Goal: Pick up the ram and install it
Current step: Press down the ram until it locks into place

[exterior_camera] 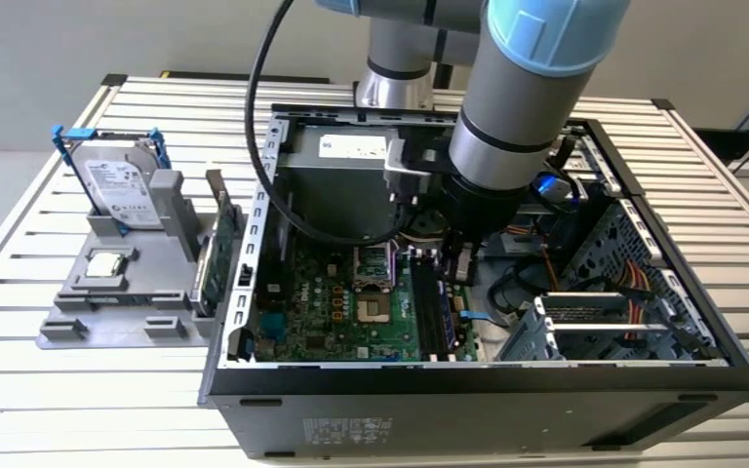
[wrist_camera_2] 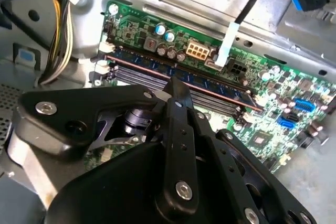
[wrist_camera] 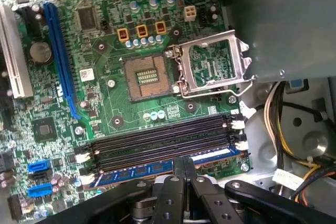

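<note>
The ram (wrist_camera: 131, 173) is a long stick with a blue label, lying in the outermost of the black motherboard slots (wrist_camera: 157, 142). In the second wrist view the ram (wrist_camera_2: 210, 84) runs along the slot next to the board's edge. My gripper (wrist_camera: 184, 163) has its two black fingers pressed together, and their tips rest on the ram's top edge near its middle. In the second wrist view the gripper (wrist_camera_2: 176, 85) meets the stick at the same place. In the exterior view the gripper (exterior_camera: 459, 273) reaches down into the open case over the ram (exterior_camera: 448, 317).
The open computer case (exterior_camera: 479, 375) lies on a slatted table. An empty processor socket (wrist_camera: 148, 76) has its metal frame (wrist_camera: 210, 66) flipped open. A grey fixture (exterior_camera: 114, 312) at the exterior view's left holds a hard drive (exterior_camera: 125, 190), a processor chip (exterior_camera: 108, 261) and a green expansion card.
</note>
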`<state>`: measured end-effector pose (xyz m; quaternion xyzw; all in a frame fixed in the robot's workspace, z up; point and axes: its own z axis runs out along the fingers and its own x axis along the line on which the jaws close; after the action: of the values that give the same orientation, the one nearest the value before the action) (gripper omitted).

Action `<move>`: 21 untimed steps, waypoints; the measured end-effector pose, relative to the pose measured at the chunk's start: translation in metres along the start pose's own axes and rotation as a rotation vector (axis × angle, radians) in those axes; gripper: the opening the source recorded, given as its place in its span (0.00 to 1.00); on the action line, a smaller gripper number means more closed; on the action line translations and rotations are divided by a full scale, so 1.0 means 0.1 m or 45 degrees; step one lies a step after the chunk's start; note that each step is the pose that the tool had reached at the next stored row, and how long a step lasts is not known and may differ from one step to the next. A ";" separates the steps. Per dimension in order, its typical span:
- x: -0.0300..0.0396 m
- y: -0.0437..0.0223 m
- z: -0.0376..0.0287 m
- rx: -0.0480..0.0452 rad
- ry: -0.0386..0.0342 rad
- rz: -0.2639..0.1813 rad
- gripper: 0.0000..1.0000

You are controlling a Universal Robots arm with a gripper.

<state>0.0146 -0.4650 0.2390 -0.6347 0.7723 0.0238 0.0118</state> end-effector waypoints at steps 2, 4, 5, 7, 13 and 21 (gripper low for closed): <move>0.000 0.000 0.006 -0.002 0.0014 -0.042 0.00; 0.000 -0.002 0.012 -0.004 0.0022 -0.082 0.00; 0.000 -0.002 0.020 -0.005 0.0024 -0.101 0.00; 0.002 -0.002 0.027 -0.007 0.0037 -0.141 0.00; 0.001 -0.004 0.044 -0.011 0.0051 -0.224 0.00; -0.003 -0.031 0.070 -0.011 0.0053 -0.231 0.00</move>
<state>0.0176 -0.4650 0.2320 -0.7023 0.7114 0.0247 0.0095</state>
